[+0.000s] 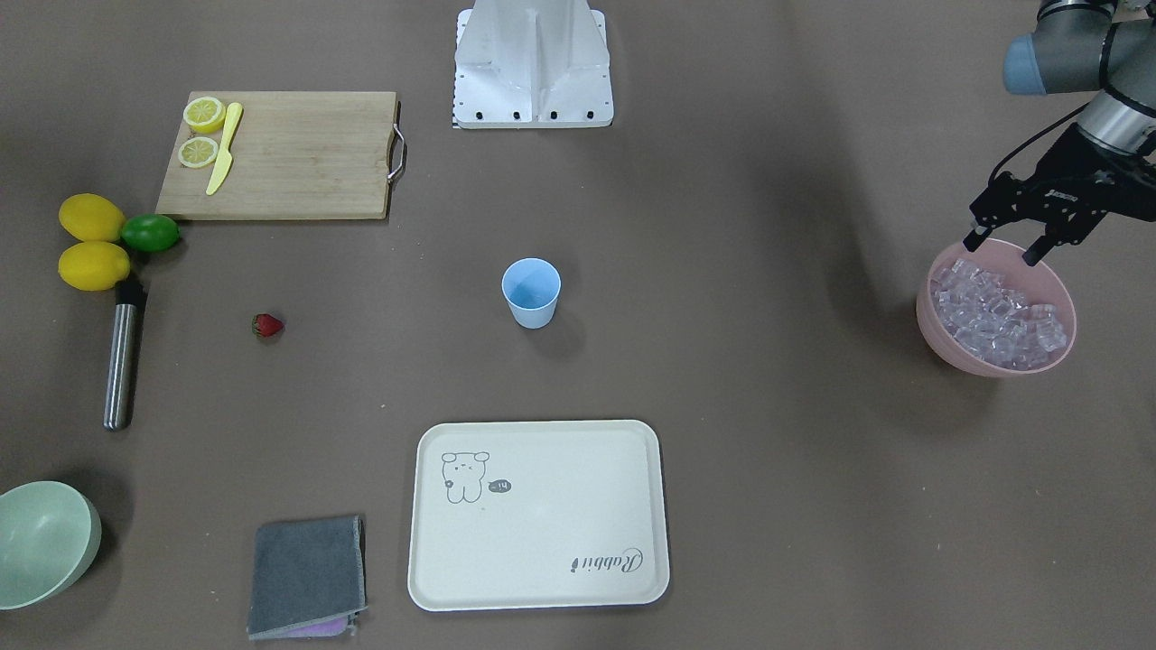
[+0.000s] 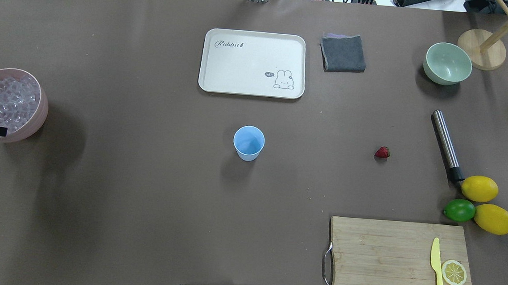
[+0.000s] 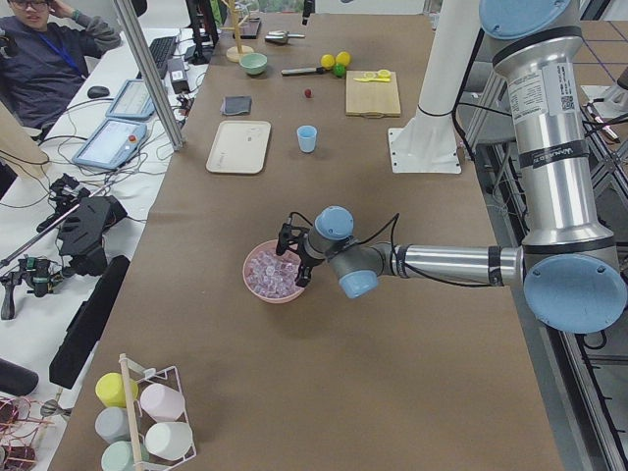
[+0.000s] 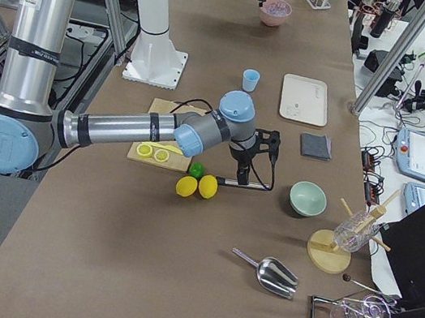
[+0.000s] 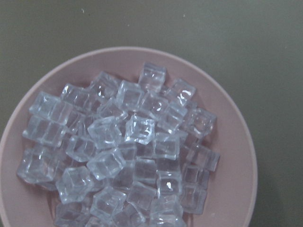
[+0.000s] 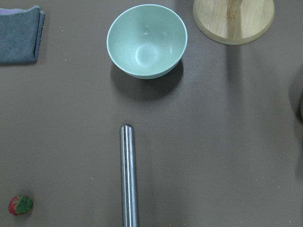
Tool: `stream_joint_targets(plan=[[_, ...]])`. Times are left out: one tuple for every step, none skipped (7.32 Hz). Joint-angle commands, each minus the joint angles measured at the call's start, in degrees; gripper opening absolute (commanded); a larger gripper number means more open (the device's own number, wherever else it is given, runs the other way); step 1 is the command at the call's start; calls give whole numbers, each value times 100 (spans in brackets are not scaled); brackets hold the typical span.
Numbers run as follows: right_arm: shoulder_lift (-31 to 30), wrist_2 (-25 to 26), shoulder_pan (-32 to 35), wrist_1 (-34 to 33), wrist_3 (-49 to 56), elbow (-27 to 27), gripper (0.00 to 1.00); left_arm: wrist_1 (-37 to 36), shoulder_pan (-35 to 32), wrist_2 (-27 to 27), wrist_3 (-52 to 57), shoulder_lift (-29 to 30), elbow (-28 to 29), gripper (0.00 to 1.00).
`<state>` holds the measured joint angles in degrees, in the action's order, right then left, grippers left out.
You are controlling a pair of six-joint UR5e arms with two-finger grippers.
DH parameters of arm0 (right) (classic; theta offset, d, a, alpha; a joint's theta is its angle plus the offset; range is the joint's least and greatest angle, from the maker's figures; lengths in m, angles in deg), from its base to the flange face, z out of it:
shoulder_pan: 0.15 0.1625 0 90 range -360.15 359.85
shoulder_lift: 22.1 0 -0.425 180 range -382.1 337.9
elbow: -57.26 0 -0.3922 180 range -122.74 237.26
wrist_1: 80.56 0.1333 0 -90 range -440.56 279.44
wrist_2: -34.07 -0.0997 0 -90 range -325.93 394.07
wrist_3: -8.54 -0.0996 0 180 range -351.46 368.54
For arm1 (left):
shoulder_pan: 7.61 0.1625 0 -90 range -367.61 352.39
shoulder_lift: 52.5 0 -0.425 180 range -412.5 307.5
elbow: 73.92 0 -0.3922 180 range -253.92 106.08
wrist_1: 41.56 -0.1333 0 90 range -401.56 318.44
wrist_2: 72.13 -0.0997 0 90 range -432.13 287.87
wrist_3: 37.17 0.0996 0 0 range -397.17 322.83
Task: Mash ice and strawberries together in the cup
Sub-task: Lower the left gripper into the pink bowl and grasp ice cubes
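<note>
Brown tabletop (image 1: 768,406): spread-fingered left gripper (image 1: 1002,250) hangs over clear ice cubes (image 1: 993,311) in a pink bowl (image 1: 957,358), well apart from the small light blue plastic cup (image 1: 531,291).

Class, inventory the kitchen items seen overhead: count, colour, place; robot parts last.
ice: many, clear, in pink bowl
cup: one, light blue, centre
tray: one, cream, beyond cup
cloth: one, grey, beside tray
board: one, wood, robot's right
lemon halves: two, yellow, on board
knife: one, yellow, alongside
lemons: two, yellow, beside board
lime: one, green, alongside
rod: one, steel, by lemons
strawberry: one, red, near rod
bowl: one, green, beyond rod
left gripper: black, open over ice
right gripper: black, above rod
</note>
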<state>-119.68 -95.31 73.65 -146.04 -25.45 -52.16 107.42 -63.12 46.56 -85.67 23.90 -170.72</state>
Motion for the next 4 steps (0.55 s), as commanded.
stream_joint_targets(plan=[[-7, 0, -5, 0, 15, 0, 100, -1, 49, -13, 15, 6, 83, 92], [2, 9, -5, 0, 15, 0, 100, -1, 49, -39, 24, 24, 74, 89], [-6, 9, -5, 0, 15, 0, 100, -1, 49, -30, 24, 59, 74, 84], [-7, 9, -5, 0, 15, 0, 100, -9, 49, -30, 16, 129, 83, 76]])
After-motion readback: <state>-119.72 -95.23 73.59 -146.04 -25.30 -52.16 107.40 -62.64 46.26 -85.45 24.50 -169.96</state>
